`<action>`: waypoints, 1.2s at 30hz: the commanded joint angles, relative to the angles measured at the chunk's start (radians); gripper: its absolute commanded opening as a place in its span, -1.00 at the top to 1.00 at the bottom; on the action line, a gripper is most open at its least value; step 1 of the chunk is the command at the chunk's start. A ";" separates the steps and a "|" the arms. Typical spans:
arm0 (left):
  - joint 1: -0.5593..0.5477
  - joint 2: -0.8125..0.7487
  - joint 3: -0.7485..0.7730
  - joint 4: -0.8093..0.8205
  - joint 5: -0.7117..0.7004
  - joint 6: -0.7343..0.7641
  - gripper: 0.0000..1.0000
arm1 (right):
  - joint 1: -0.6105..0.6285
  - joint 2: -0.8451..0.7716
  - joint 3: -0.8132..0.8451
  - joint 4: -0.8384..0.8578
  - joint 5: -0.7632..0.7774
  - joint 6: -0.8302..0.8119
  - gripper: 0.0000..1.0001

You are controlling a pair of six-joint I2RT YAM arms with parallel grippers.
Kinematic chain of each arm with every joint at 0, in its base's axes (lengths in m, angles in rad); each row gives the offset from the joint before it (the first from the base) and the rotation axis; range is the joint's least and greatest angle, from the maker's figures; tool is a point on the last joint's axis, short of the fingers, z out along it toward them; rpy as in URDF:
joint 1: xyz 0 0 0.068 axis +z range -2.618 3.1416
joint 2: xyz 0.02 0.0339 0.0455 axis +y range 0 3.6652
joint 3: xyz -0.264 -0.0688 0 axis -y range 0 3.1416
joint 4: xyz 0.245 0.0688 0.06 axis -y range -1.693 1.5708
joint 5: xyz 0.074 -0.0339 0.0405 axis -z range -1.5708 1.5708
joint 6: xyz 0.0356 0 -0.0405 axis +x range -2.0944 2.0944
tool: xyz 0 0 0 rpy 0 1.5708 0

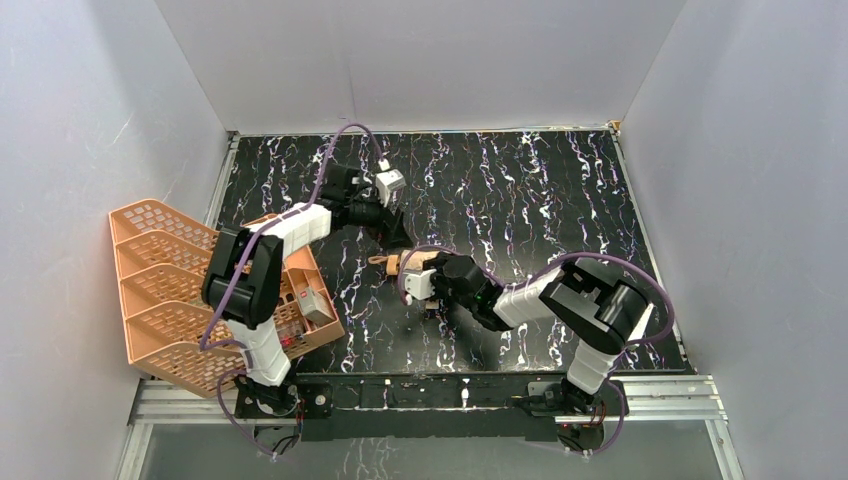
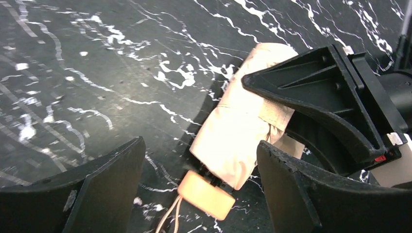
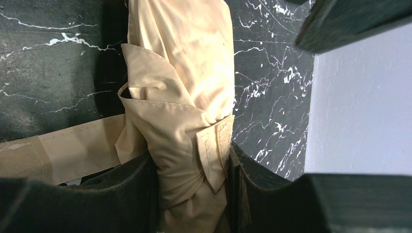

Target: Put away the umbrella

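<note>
One umbrella (image 2: 233, 131) clamped in right hand (image 3: 194, 194); left hand (image 2: 199, 145) wide open above it.

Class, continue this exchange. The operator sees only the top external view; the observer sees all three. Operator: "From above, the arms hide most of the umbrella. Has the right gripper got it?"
Observer: Yes. In the right wrist view the right gripper is shut on the folded umbrella, pinching the tan fabric.
Operator: And the left gripper?
Observer: The left wrist view shows the left gripper open, with its fingers either side of the handle and not touching it.
Operator: Is the strap wrapped round?
Observer: It seems not. In the right wrist view the strap sticks out sideways from the bundle.
</note>
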 commanded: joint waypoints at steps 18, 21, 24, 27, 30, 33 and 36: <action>-0.145 0.204 0.119 -0.323 0.025 0.236 -0.60 | -0.001 0.044 -0.067 -0.154 -0.067 -0.027 0.41; -0.169 0.204 0.104 -0.340 -0.029 0.260 -0.40 | 0.000 0.037 -0.065 -0.152 -0.072 -0.012 0.41; -0.190 0.195 0.078 -0.354 -0.106 0.285 -0.03 | 0.000 0.028 -0.061 -0.152 -0.075 0.001 0.41; -0.198 0.183 0.055 -0.359 -0.163 0.294 0.26 | 0.000 0.013 -0.061 -0.151 -0.083 0.011 0.39; -0.201 0.171 0.039 -0.360 -0.192 0.289 0.48 | 0.001 -0.003 -0.067 -0.142 -0.081 0.013 0.35; -0.205 0.171 0.039 -0.359 -0.243 0.274 0.86 | 0.000 -0.025 -0.077 -0.134 -0.087 0.022 0.18; -0.213 0.168 0.036 -0.359 -0.279 0.264 0.94 | 0.001 -0.064 -0.084 -0.138 -0.095 0.040 -0.17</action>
